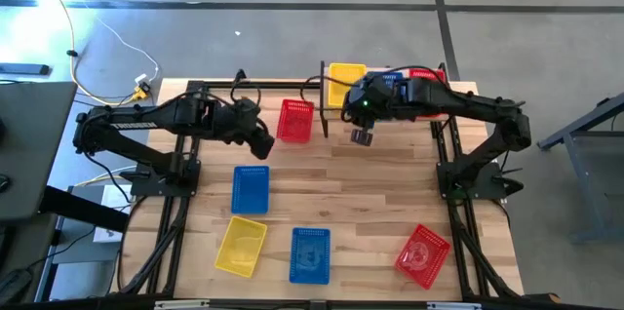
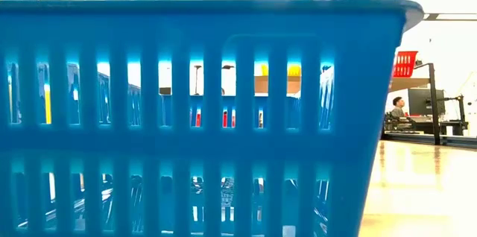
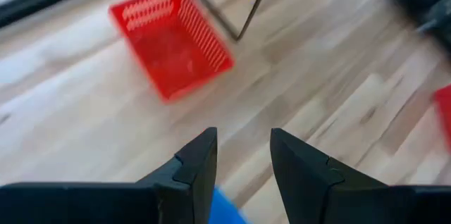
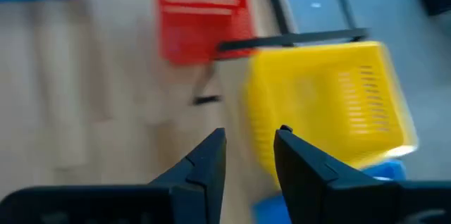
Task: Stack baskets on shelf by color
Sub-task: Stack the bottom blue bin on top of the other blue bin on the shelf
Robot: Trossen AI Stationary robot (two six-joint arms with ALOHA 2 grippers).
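The shelf [image 1: 327,105] stands at the table's far edge, and a yellow basket [image 1: 346,84], a blue basket [image 1: 392,80] and a red basket [image 1: 427,76] are on it. A red basket [image 1: 294,120] rests on the table just left of the shelf. A blue basket [image 1: 251,190], a yellow basket [image 1: 241,246], another blue basket [image 1: 310,253] and a red basket [image 1: 423,255] lie nearer. My left gripper [image 3: 243,139] is open and empty above the table between the red basket [image 3: 173,37] and the blue one. My right gripper [image 4: 250,139] is open and empty in front of the shelf's yellow basket [image 4: 324,104].
In the low view a blue basket [image 2: 201,118] stands close to the camera and hides most of the table. The shelf's black legs [image 4: 289,39] stand next to the red basket. Bare wood lies at the table's middle and right [image 1: 390,193]. A person sits far off in the room [image 2: 399,106].
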